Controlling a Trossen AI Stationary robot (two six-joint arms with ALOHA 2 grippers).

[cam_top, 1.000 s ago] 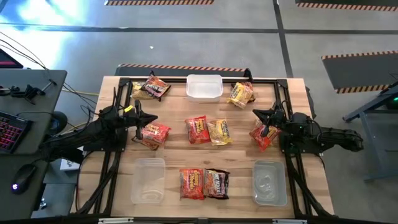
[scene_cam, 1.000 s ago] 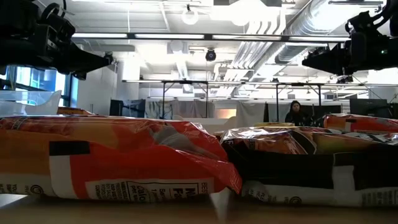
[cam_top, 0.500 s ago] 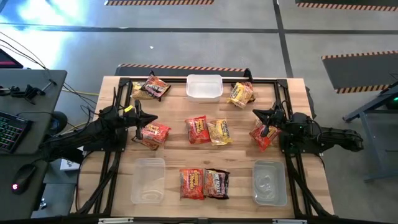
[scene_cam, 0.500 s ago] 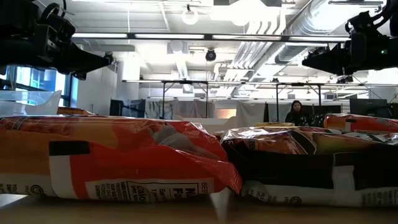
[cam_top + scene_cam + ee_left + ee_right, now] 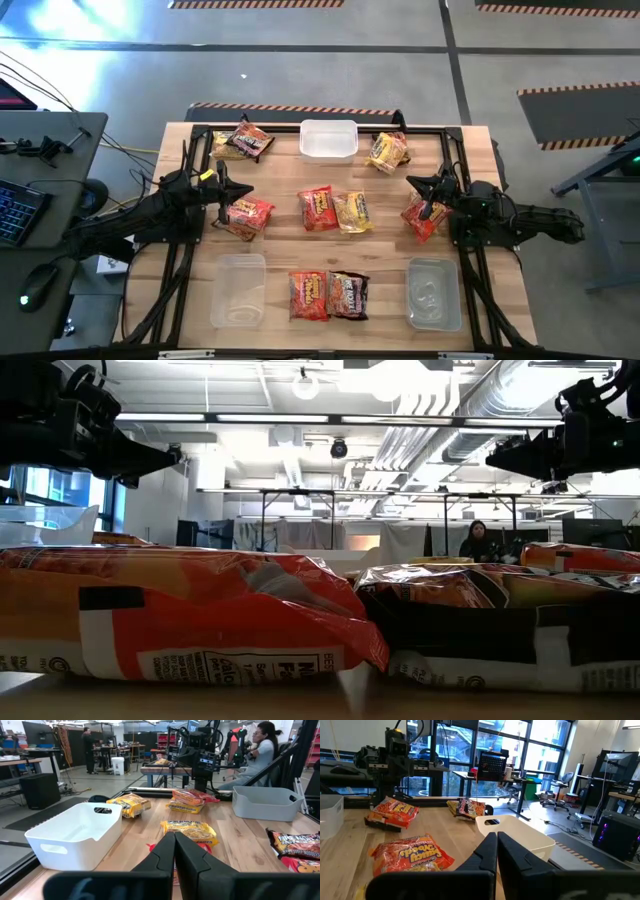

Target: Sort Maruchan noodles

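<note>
Left end effector [image 5: 222,186] and right end effector [image 5: 424,186] hovered clenched and empty near the worktop's [image 5: 275,240] side edges; Maruchan noodles [image 5: 319,209] lay scattered across it among clear tubs [image 5: 238,290].

An open-plan robotics lab: exposed ceiling ducts [image 5: 420,420], desks with monitors [image 5: 615,762], striped floor tape [image 5: 290,108], other robot rigs [image 5: 197,745].

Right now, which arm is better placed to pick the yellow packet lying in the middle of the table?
Probably the right. The left pincer points across the table toward the yellow packet, which shows ahead in its wrist view. The right pincer sits nearer but hangs over a red packet.
</note>
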